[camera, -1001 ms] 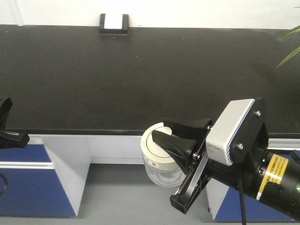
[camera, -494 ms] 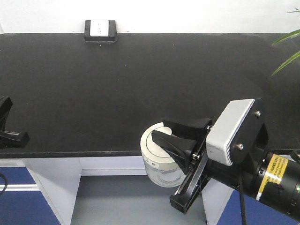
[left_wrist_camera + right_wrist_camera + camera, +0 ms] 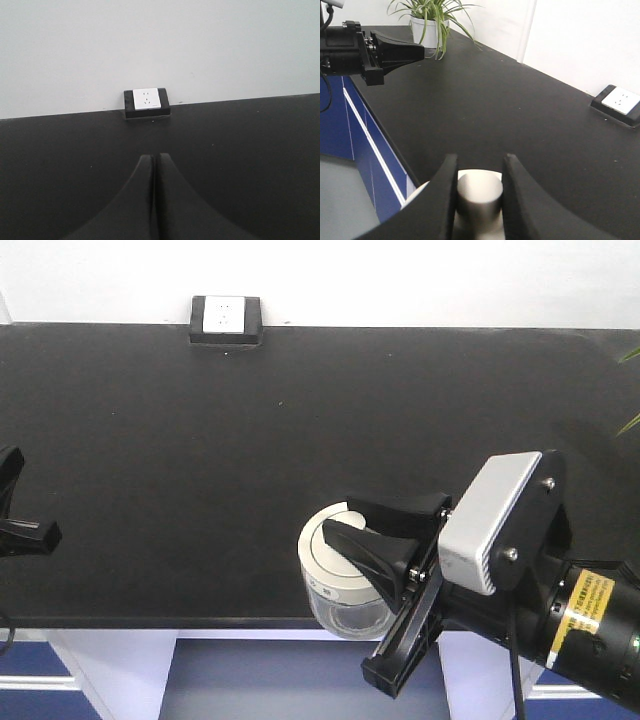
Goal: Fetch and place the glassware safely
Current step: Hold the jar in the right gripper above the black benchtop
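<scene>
Right tool [image 3: 479, 167] pinches the jar [image 3: 345, 608] by its knob [image 3: 479, 197], visible wrist-side; left tool [image 3: 152, 167] pressed together.

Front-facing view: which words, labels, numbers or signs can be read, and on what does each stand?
No text here is legible.
The yellow label on the right arm: dark print, too blurred to read.
The jar lid: small dark marks, too small to read.

Bright, even indoor light. Black counter [image 3: 150, 440] reads dark, matte, softly shaded. Wrist views: close jaws blurred; far wall [image 3: 200, 45] sharp.
</scene>
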`<state>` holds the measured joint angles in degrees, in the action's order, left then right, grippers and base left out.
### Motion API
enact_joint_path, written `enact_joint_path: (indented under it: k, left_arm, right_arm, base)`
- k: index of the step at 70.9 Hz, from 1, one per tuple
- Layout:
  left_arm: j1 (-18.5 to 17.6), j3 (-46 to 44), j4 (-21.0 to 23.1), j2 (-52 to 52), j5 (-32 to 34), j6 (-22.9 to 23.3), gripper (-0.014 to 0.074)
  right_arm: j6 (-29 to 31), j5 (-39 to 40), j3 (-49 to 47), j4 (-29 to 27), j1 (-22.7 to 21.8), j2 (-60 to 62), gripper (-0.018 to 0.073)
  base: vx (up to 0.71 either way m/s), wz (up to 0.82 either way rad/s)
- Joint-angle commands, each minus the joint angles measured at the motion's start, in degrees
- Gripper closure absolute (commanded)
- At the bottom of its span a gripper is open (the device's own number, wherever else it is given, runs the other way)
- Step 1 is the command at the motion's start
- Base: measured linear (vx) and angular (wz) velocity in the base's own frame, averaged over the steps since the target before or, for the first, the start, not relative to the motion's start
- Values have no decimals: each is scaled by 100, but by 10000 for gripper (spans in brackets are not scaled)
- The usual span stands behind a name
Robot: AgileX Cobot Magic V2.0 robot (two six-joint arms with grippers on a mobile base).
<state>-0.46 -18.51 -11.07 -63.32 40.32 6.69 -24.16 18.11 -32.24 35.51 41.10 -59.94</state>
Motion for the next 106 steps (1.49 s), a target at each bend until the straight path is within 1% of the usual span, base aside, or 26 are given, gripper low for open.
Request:
enact_joint_path:
  k: [1, 44, 106]
  left_arm:
    - [12, -125, 65, 64, 463, 46, 603]
    - [12, -125, 65, 64, 463, 46, 603]
    - [12, -125, 65, 64, 463, 46, 603]
  right_arm:
    - [5, 492, -170, -93, -4, 121, 560]
    - [5, 492, -170, -93, -4, 121, 560]
    - [5, 492, -170, -93, -4, 121, 560]
  base:
    - [15, 0]
    - [12, -1]
    - [5, 0]
